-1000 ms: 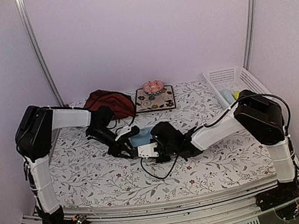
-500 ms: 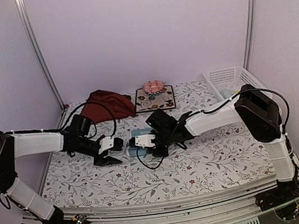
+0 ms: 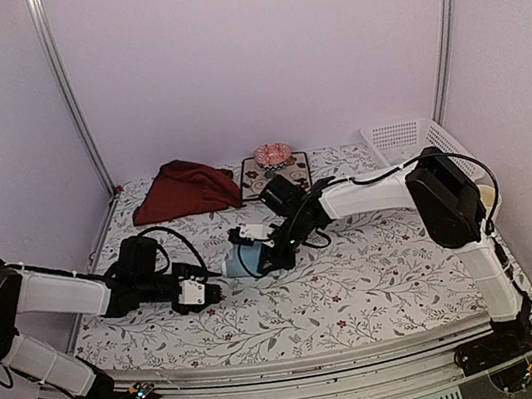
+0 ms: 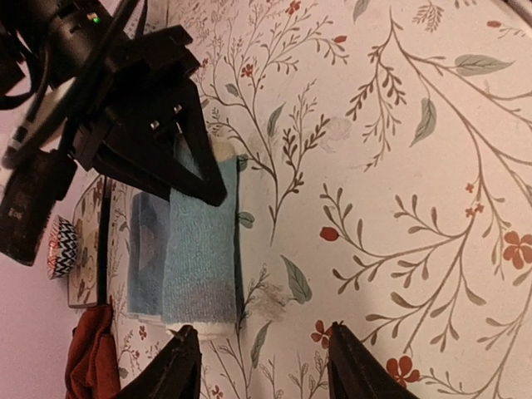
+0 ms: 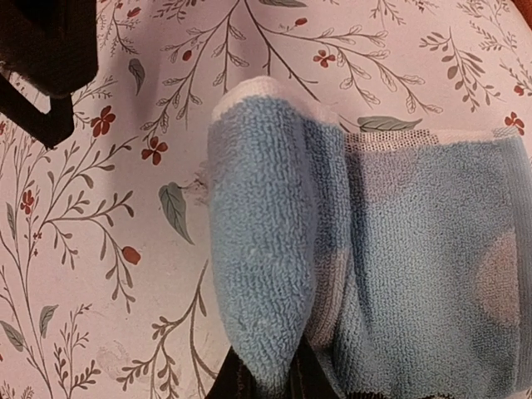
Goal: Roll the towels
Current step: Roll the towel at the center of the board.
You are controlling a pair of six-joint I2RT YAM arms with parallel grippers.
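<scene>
Blue towel (image 5: 262, 249) lies half rolled; red towel (image 3: 183, 188) heaped behind.

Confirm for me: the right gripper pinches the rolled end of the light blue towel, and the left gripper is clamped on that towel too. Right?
Not quite. The right gripper does pinch the light blue towel at its rolled end, but the left gripper is open and apart from that towel, not clamped on it; the left wrist view shows this.

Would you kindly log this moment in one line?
left gripper open | right gripper shut on light blue towel, partly rolled | dark red towel heaped
</scene>
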